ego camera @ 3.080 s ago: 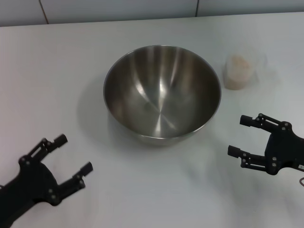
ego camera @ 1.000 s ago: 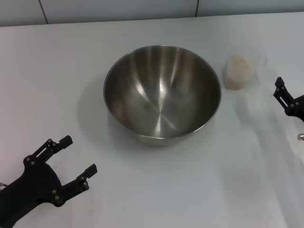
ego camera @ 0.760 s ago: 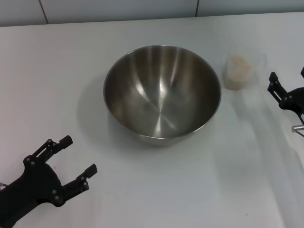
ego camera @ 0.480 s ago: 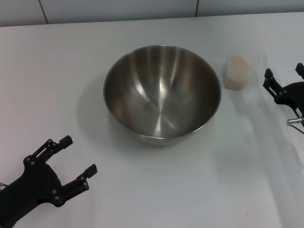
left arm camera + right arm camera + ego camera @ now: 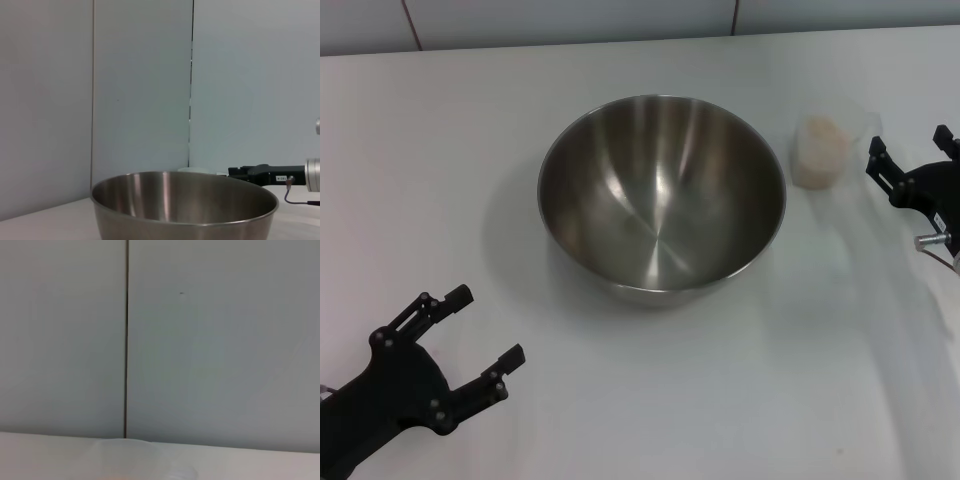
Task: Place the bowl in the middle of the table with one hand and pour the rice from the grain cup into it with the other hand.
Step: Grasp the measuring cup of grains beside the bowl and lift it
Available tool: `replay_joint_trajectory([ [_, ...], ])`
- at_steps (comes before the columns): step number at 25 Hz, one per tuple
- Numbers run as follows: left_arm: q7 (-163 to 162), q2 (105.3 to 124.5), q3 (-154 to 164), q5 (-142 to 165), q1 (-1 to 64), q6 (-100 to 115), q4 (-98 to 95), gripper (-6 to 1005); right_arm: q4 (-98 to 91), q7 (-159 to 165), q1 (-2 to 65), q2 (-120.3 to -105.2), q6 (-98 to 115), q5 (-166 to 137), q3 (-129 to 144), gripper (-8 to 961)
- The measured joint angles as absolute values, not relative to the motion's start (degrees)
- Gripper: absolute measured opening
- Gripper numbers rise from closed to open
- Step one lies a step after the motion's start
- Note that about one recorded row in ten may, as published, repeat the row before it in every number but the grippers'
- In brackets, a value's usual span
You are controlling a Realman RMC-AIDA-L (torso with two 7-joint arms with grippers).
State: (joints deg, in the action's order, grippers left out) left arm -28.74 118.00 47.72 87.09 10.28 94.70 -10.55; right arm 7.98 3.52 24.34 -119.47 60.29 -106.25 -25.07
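The steel bowl (image 5: 662, 195) stands upright and holds nothing, on the middle of the white table (image 5: 430, 150). It also fills the lower part of the left wrist view as bowl (image 5: 185, 207). To its right stands the clear grain cup (image 5: 823, 150) with rice (image 5: 821, 132) inside. My right gripper (image 5: 908, 146) is open just right of the cup, a small gap away and not touching it. My left gripper (image 5: 485, 325) is open and holds nothing, low at the front left, well clear of the bowl. In the right wrist view only the cup's faint rim (image 5: 145, 462) shows.
A grey panelled wall (image 5: 570, 20) runs along the table's far edge. In the left wrist view the right arm's black wrist (image 5: 260, 174) shows beyond the bowl's rim. White tabletop lies between the left gripper and the bowl.
The right gripper has gone from the front right of the table to the far right, then crept left toward the cup. The left gripper, bowl and cup have stayed put.
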Motion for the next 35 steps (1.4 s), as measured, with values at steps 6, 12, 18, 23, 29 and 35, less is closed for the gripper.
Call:
replay_joint_trajectory([
  [6,-28.7,118.02,47.4,87.0,10.3,94.9,-10.5,868,7.9,3.5,25.1,-119.4,59.3,-106.3,-25.0,756],
  [12,-28.7,118.04,46.5,87.0,10.3,95.8,-10.5,868,7.5,3.5,26.0,-119.34,58.9,-106.3,-25.0,753],
  [18,-28.7,118.04,46.3,87.0,10.1,95.9,-10.4,868,7.0,3.5,27.0,-119.33,57.7,-106.3,-26.3,750],
  [23,-28.7,118.04,46.4,87.0,10.0,96.0,-10.4,868,6.8,3.5,27.6,-119.29,57.4,-106.3,-26.4,747],
  [29,-28.7,118.12,46.4,87.0,10.0,96.2,-10.4,868,6.5,3.5,28.4,-119.27,56.4,-106.2,-26.4,745],
  [35,-28.7,118.23,46.4,87.0,10.2,96.6,-10.3,868,6.4,3.5,28.8,-119.26,55.8,-106.2,-26.4,742],
])
